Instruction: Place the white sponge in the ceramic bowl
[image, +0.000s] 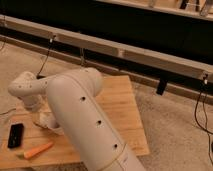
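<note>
wooden table (125, 102) is mostly covered by your arm (85, 120). the gripper sits low behind it over the table's left side, hidden. its jaws stand wide, and you cannot see whether anything lies between them. the white sponge is not clearly in sight, and the ceramic bowl only partly; both are probably partly under the arm. this looks like the reach: come down slowly, straddle the sponge squarely, and avoid the black slab (15, 135) and orange stick (37, 150). the sponge's long axis and heading cannot be told, and a pale shape (47, 122) by the wrist is unclear.
</note>
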